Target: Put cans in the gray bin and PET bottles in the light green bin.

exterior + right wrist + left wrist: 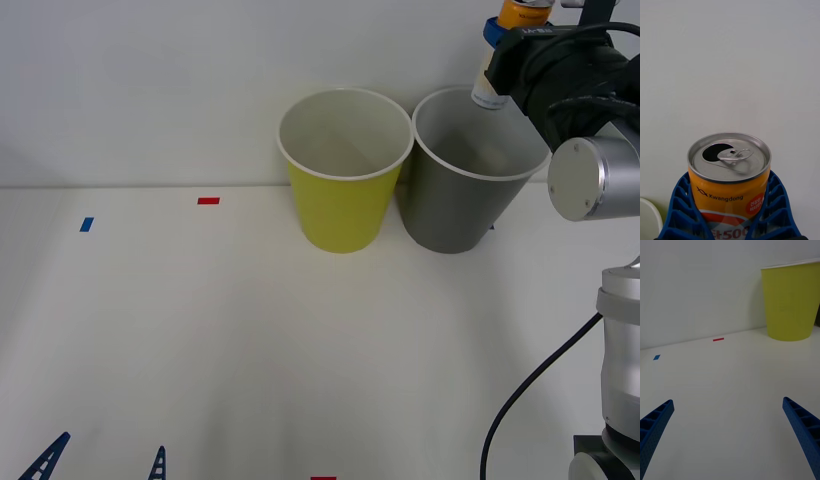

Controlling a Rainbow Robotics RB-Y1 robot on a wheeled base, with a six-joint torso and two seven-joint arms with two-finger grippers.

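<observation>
My right gripper (505,35) is shut on the orange-and-white can (488,85), holding it in the air above the far right rim of the gray bin (460,205). In the right wrist view the blue fingers (677,210) clasp the can (730,187) on both sides, and its silver pull-tab top is open. The light green bin (345,195) stands just left of the gray one, touching it or nearly so. My left gripper (100,465) hangs open low at the near left, far from the light green bin (792,302). PET bottles are out of view.
Small tape marks lie on the white table: a red one (208,200), a blue one (86,224) and a red one at the front edge (323,478). A white wall rises right behind the bins. A black cable (530,385) hangs beside the right arm.
</observation>
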